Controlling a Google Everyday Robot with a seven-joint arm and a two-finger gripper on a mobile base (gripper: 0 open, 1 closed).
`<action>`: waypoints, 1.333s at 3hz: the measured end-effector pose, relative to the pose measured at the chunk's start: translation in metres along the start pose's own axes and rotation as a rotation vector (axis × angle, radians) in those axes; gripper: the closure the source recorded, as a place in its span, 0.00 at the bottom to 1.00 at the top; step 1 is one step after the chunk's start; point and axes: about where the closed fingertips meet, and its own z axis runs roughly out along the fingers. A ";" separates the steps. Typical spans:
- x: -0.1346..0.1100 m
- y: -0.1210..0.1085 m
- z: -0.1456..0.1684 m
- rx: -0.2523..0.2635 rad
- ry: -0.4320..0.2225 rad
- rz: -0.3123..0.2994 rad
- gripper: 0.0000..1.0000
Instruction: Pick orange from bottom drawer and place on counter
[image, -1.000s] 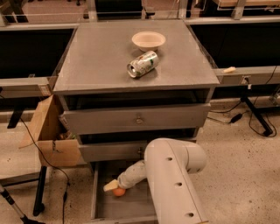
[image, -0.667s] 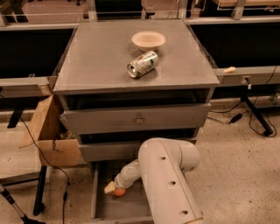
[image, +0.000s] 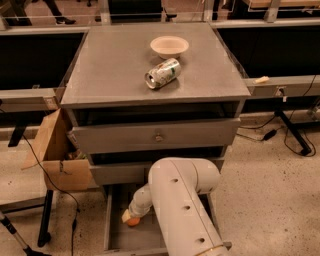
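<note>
Camera view had the pale gripper (image: 129, 217) low in the open deep grey bottom drawer (image: 108, 225), right against the small round orange (image: 134, 222) to grab it, though I couldn't tell if it'd closed.

The orange (image: 133, 221), small and round, lies on the floor of the bottom drawer (image: 142, 239), toward its left side. That drawer stands pulled open toward the near side (plain grey floor, low sides). The gripper (image: 127, 216) is down inside it, right at the orange's upper left. The counter (image: 115, 70), above, is flat matte grey.
</note>
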 end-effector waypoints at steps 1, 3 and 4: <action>0.002 -0.003 -0.018 -0.012 -0.015 -0.018 0.96; 0.020 -0.044 -0.111 -0.018 -0.013 -0.126 1.00; 0.026 -0.078 -0.179 0.025 0.021 -0.208 1.00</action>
